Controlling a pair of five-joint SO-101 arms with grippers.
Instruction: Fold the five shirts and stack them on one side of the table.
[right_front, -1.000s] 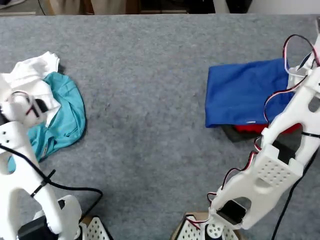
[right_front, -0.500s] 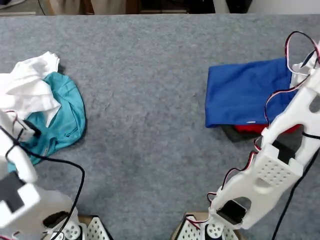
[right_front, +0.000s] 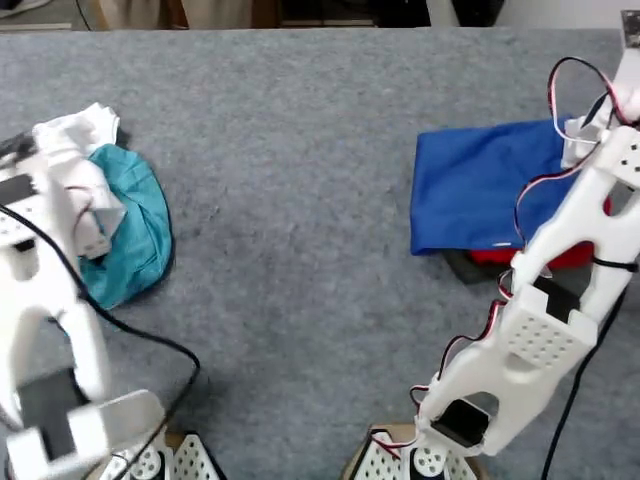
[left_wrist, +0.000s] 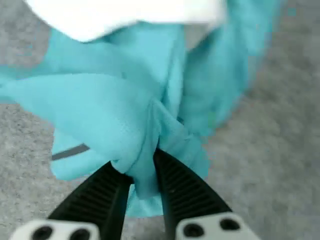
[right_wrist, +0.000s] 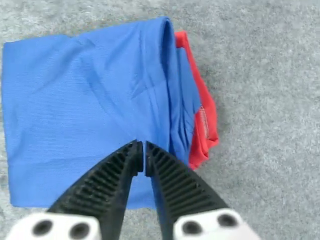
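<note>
The left arm has come down onto the heap by the left edge of the table (right_front: 300, 150), after sitting higher and pulled in half a second ago. The left gripper (left_wrist: 145, 160) is now pinching a bunched fold of the teal shirt (left_wrist: 125, 110), its jaws narrowed on the cloth. Around that pinch the teal shirt is lying crumpled and spread, and the white shirt (left_wrist: 125, 15) is lying partly over its far side, rumpled as well. The white one is looking much as it did a second ago.

Over by the right edge, the right arm is leaning a touch further in than before. The right gripper (right_wrist: 141, 147) is hanging over the blue shirt (right_wrist: 75, 100) with its jaws nearly together and nothing visible between them. The blue shirt is lying folded flat on top of the red shirt (right_wrist: 202, 120), with a dark one (right_front: 465, 268) peeking out underneath.

So the stack on the right looks to be three shirts deep, and the fourth is just being picked up. I'd guess the teal shirt needs dragging clear of the white one onto the open middle before folding, or the two may come along together.
</note>
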